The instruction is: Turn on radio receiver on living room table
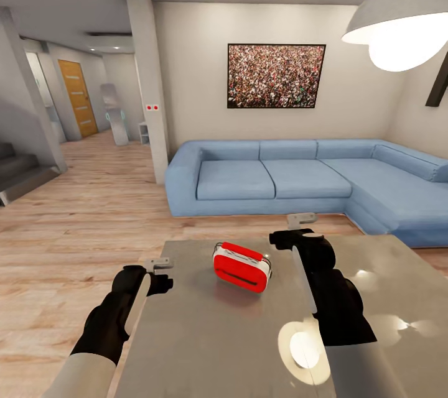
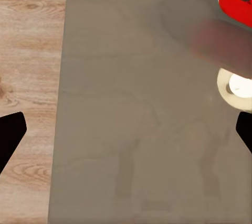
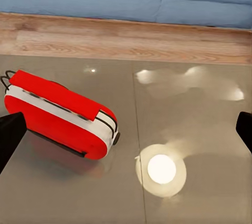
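1. While the left end effector [image 1: 160,264] hovered at the near left edge of the bench [image 1: 205,348], its fingers stood apart and held nothing.
2. Near the bench's middle sat the radio receiver [image 1: 242,267], red and white, resting on the glossy grey top with its dark slot facing the robot.
3. To the right, the right end effector [image 1: 301,219] hung above the bench just beyond the radio, fingers spread wide and empty.
4. A good press probably called for bringing the right end effector slowly leftward to the radio, touching its switch lightly so it would not slide on the slick surface.
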Controlling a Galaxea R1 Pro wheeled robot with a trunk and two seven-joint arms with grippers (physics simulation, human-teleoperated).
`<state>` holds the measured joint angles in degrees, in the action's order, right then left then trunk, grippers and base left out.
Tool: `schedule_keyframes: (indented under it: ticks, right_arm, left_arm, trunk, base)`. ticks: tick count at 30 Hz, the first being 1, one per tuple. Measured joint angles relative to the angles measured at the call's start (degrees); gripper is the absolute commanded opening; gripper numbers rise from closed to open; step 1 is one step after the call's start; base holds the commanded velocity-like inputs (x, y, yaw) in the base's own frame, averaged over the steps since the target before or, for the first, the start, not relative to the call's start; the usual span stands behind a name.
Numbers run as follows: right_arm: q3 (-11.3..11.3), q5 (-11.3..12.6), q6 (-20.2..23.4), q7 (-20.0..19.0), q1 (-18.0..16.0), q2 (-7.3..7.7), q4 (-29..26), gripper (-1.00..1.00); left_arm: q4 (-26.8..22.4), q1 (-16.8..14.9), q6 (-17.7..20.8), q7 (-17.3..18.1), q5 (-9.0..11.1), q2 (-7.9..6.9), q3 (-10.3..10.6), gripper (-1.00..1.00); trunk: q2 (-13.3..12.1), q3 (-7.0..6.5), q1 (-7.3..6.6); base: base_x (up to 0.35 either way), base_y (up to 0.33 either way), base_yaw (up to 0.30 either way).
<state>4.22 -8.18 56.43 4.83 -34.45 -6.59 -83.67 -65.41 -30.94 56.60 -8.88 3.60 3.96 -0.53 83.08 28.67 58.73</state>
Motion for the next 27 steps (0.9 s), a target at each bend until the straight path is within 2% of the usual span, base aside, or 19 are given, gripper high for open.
schedule_keyframes:
  ticks: [14,27]
  right_arm:
    - [0.0,-0.1,0.0,0.0,0.0,0.00,0.0,1.00]
    - [0.0,-0.1,0.0,0.0,0.0,0.02,0.0,1.00]
  left_arm:
    - [0.1,0.0,0.0,0.0,0.0,0.00,0.0,1.00]
    - [0.0,0.0,0.0,0.0,0.0,-0.09,0.0,1.00]
  trunk:
    - [0.0,0.00,0.00]
    - [0.0,0.00,0.00]
  base:
    - [0.016,0.000,0.000]
    - [0.269,0.000,0.000]
